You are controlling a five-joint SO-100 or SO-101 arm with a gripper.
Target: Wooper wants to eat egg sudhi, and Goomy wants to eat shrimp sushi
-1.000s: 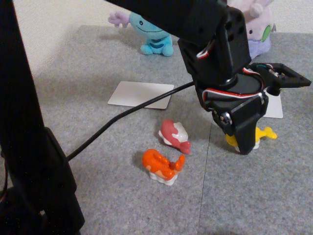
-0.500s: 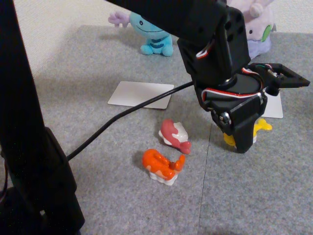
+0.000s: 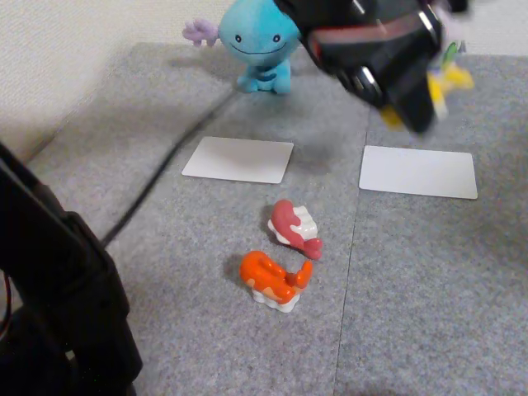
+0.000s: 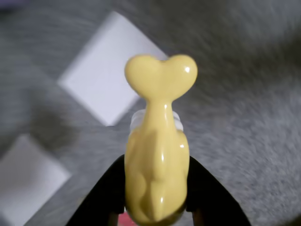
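Note:
My gripper (image 3: 419, 99) is raised high at the top right of the fixed view, blurred, and shut on the yellow egg sushi (image 3: 450, 81). The wrist view shows that egg sushi (image 4: 156, 155) clamped between the two black fingers (image 4: 106, 197), its heart-shaped tail pointing up. Wooper (image 3: 252, 41), light blue and smiling, sits at the back of the grey mat. A sliver of Goomy (image 3: 449, 51) shows behind the gripper. The orange shrimp sushi (image 3: 272, 280) lies on the mat in front, far below and left of the gripper.
Two white cards lie on the mat, one (image 3: 238, 158) before Wooper and one (image 3: 418, 171) at the right, also blurred in the wrist view (image 4: 106, 77). A pink-red sushi (image 3: 294, 226) lies just behind the shrimp one. The arm's black base (image 3: 58, 297) fills the left front.
The gripper has lifted the egg sushi off the mat and swung it up and back, above the right card. The cable has shifted left. The other sushi pieces stayed put.

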